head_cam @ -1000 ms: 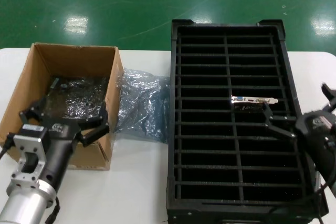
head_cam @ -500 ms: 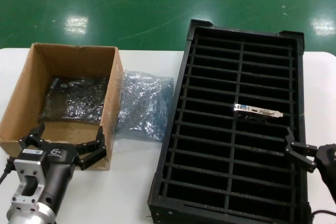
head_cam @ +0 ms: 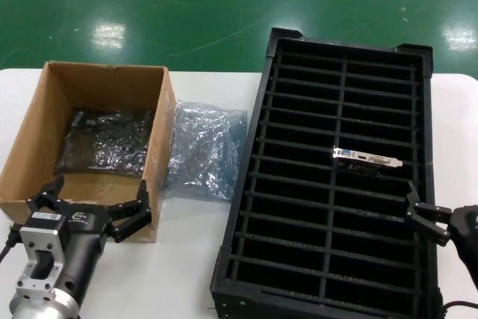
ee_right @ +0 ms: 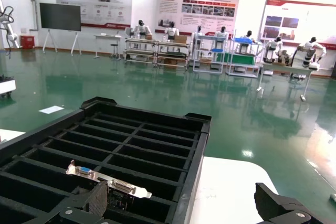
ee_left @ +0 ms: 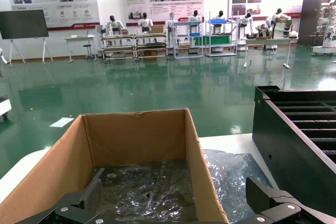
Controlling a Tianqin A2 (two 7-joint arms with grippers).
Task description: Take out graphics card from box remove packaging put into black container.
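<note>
Standing in the black container (ee_right: pixel 131 145), graphics card (ee_right: pixel 107 182) ports facing right wrist.

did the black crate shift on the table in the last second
Yes. The black container has turned: its near end swung toward the box, and it now sits askew to the white table's edge.

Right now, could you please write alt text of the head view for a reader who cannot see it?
A graphics card stands in a right-column slot of the black container. Left of it lie the empty packaging and the box holding dark wrapped bundles. The open left hand is at the box's near wall; the open right hand is at the container's right edge.
</note>
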